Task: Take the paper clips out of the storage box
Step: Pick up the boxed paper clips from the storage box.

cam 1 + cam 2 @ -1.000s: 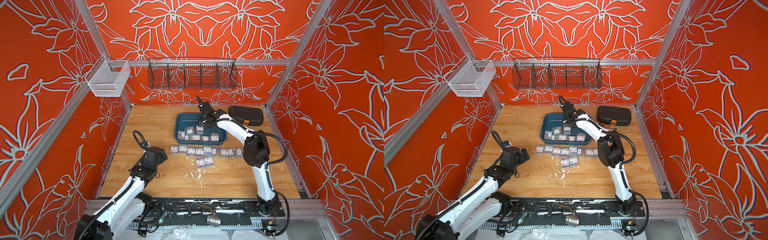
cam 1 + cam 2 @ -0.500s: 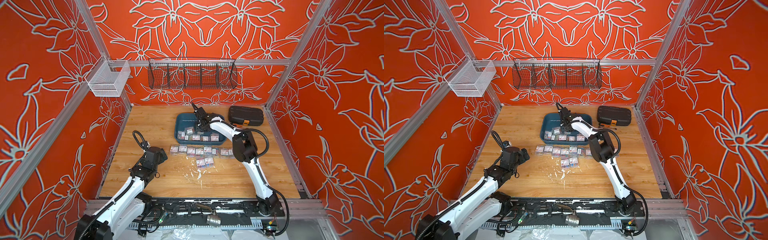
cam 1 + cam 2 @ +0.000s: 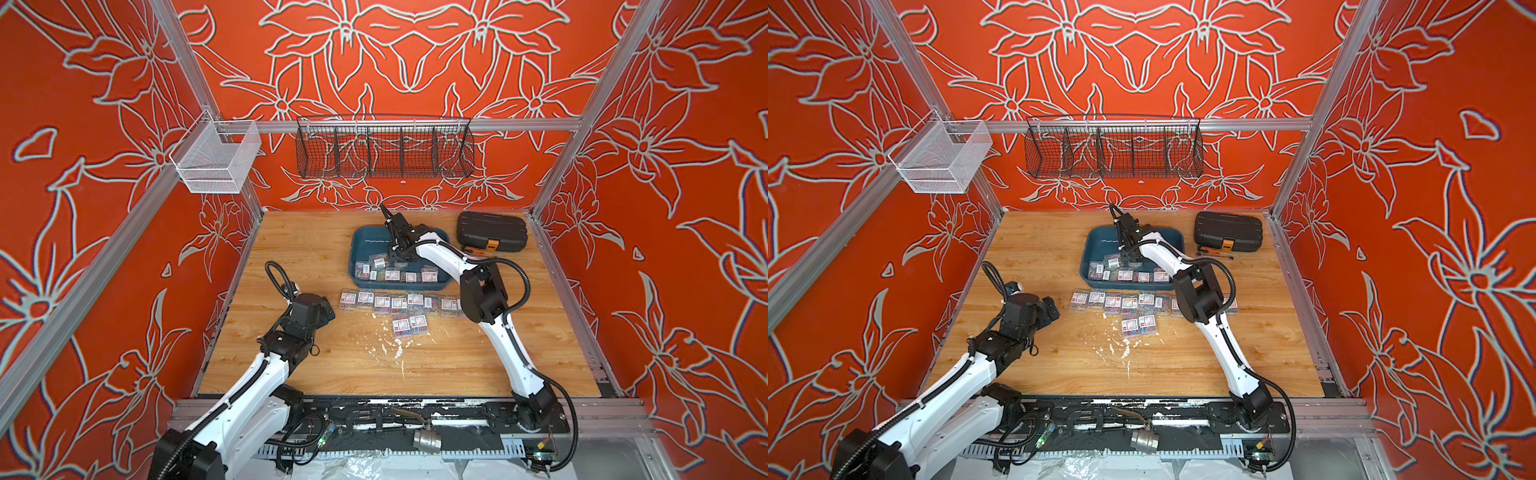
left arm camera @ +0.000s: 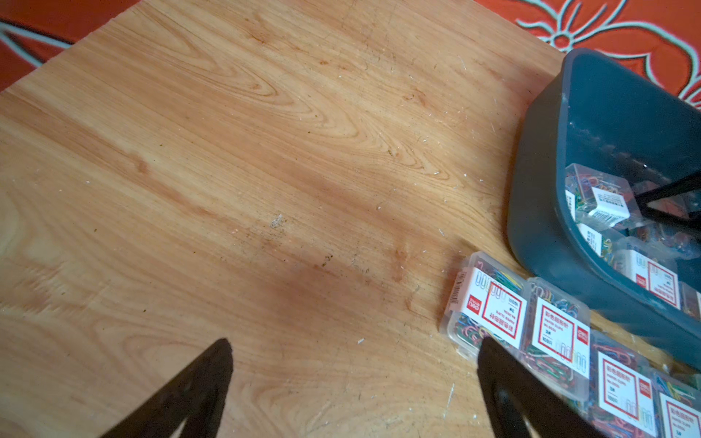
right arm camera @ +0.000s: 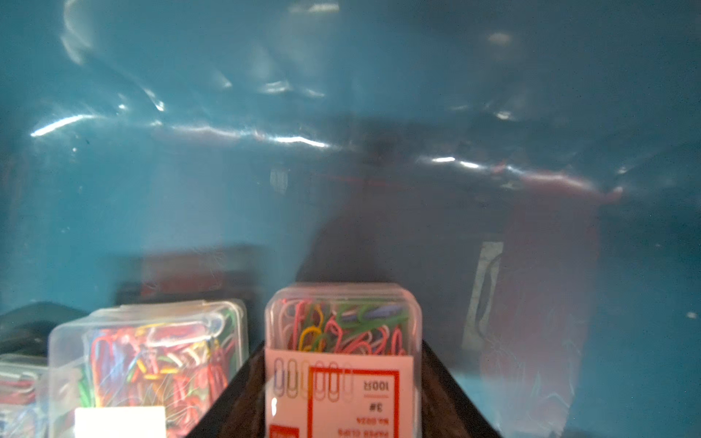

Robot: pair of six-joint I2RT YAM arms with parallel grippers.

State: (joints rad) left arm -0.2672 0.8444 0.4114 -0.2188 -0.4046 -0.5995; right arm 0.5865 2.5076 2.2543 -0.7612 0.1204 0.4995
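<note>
Working through the unload, about half done by my count.

- Storage box (image 3: pixel 368 245) sits far-middle on the surface (image 3: pixel 299 257). The far half of its floor is bare; the near half holds perhaps seven or eight boxes of paper clips (image 3: pixel 392 274).
- About ten more are out already: a row on the wood just in front of the storage box, with two extra set just nearer than that row.
- Right claw (image 5: pixel 342 343) is down inside the storage box, clenched on one box of clips. Its fingers (image 5: pixel 246 386) press both sides, label facing the wrist camera. Cannot tell if the box is off the floor yet.
- Left claw (image 4: pixel 354 341) is spread wide and empty, hovering over bare wood beside the left end of the row.
- Left to do, I judge: carry this box out, then the rest inside.

Room and surface:
- Walls (image 3: pixel 83 208) are orange-red with white flower outlines, on an aluminium frame.
- The surface is pale wood grain, lightly scuffed.
- Black wire basket (image 3: pixel 384 151) hangs on the back wall.
- Black ribbed case (image 3: pixel 490 230) with an orange latch lies to the right of the storage box.
- White mesh basket (image 3: pixel 216 166) hangs on the left rail.
- White flecks (image 3: pixel 390 345) are scattered near the two extra boxes.
</note>
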